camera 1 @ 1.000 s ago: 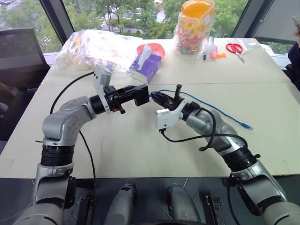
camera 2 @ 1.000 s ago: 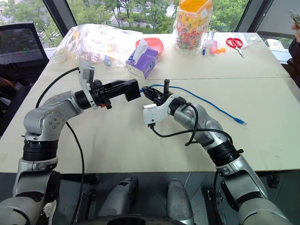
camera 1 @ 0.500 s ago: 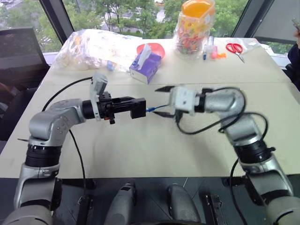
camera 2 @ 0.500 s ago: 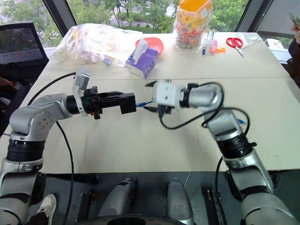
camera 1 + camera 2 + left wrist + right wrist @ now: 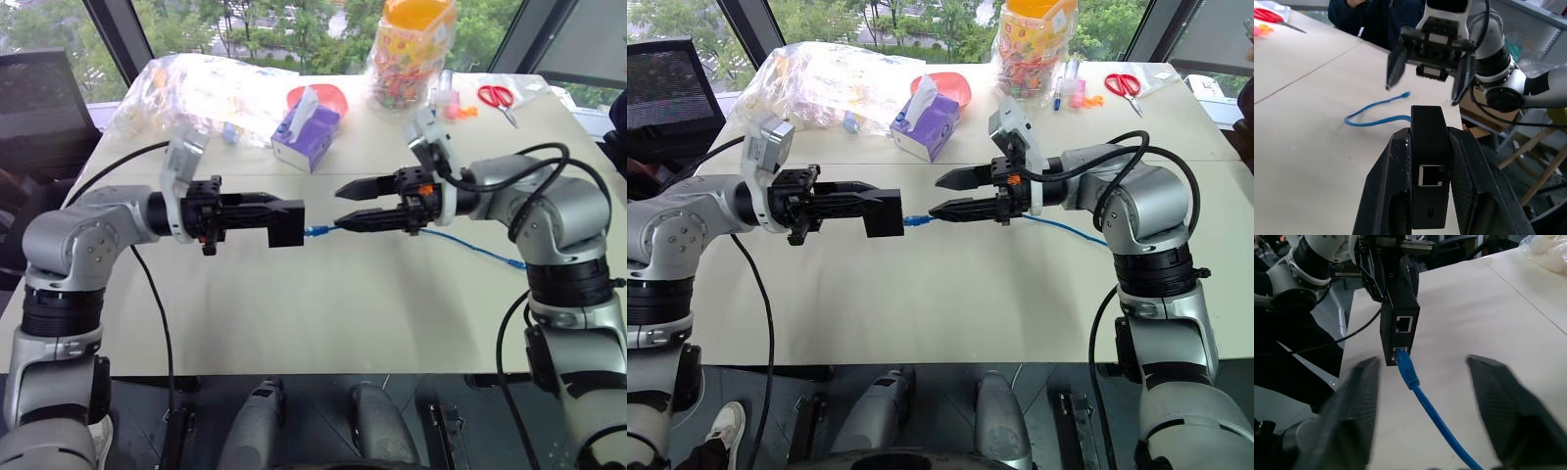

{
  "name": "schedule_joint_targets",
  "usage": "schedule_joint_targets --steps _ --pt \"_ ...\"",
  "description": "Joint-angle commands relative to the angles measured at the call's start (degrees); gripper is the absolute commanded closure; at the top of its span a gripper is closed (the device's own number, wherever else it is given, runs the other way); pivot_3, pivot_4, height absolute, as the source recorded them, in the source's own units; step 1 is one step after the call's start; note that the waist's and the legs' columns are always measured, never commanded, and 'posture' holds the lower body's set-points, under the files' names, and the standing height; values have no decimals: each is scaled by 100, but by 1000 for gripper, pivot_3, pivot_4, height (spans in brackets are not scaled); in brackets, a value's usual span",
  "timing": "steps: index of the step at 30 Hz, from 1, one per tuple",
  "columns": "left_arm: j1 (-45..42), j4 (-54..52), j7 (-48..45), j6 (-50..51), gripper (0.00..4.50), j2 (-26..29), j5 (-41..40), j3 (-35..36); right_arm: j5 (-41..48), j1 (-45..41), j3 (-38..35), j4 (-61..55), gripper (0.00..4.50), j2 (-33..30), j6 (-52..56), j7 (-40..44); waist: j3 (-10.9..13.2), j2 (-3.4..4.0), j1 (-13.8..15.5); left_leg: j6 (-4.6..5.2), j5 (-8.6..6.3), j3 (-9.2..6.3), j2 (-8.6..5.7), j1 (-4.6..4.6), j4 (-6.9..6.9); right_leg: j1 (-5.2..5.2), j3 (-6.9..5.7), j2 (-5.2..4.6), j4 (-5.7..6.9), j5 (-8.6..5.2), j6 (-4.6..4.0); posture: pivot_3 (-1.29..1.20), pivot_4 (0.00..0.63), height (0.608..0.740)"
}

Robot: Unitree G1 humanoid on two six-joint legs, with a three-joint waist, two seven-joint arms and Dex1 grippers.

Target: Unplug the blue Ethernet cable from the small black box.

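Above the pale table (image 5: 294,323), near its middle, the left gripper (image 5: 286,217) is clamped on the small black box (image 5: 884,212), one black finger on each flat side, holding it up off the surface and pointing it level toward the other arm. The box shows two ports on its end face in the right wrist view; the blue cable (image 5: 1422,399) is still plugged into the lower one, its plug (image 5: 913,220) sticking out of the box toward the right gripper (image 5: 942,194).

That right gripper faces the box from just beside it, with its two fingers spread apart, side by side and level with each other, and neither touching the plug or the cord. It holds nothing. From the plug the cable runs past the right gripper, drops to the table and trails away from the box, its free end (image 5: 518,264) lying near the right arm.

Beyond the box, toward the far edge of the table, stand a purple tissue box (image 5: 305,138), a red bowl (image 5: 323,98), a crumpled clear plastic bag (image 5: 206,93), a jar with an orange lid (image 5: 411,54) and red-handled scissors (image 5: 496,98).
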Motion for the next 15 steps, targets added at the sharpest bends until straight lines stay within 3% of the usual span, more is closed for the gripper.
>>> schedule_joint_targets --steps 1,15 --pt "-222 -127 43 -14 4014 9 -183 250 251 -72 -75 -199 2106 45 161 -97 0 0 0 0 0 0 0 0 1 1 0 0 0 0 0 0 150 728" --pt "-256 -185 194 -41 4014 -74 -247 283 593 136 164 -614 2106 175 467 -281 0 0 -1 0 0 0 0 2 4 2 0 0 5 0 -1 0 150 728"
